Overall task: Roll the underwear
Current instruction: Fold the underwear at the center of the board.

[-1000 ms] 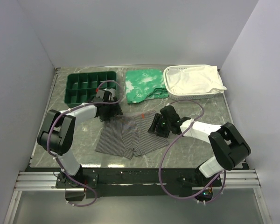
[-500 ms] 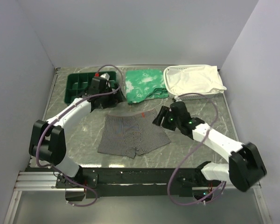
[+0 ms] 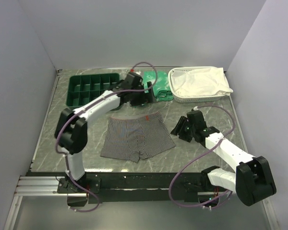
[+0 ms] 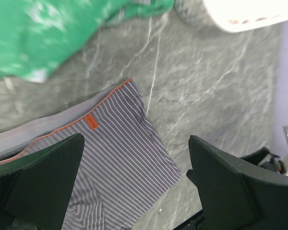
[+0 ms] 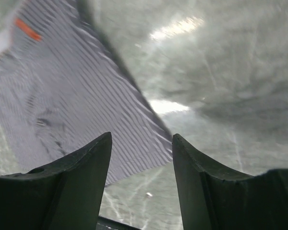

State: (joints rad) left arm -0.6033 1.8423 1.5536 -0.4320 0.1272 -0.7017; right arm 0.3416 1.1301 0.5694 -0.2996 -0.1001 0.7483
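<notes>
Left gripper (image 3: 140,96) sits upper centre in top view, by green cloth (image 3: 159,88). Right gripper (image 3: 179,128) is mid-right, just beside underwear (image 3: 137,136), which lies flat at centre of marble table (image 3: 86,136).

Left wrist cam: fingers (image 4: 43,184) wide apart, nothing btwn. Underwear (image 4: 117,153) is lower left w/ orange tag showing.

Right wrist cam: fingers (image 5: 69,184) spread, empty. Underwear (image 5: 62,96) fills upper left.

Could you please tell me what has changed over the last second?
The left gripper left the underwear's waistband and swung right, over the green cloth; the right gripper drew back to the right. Both are open and empty. The underwear, skewed before, lies flat. Tray and basket stayed put.
</notes>
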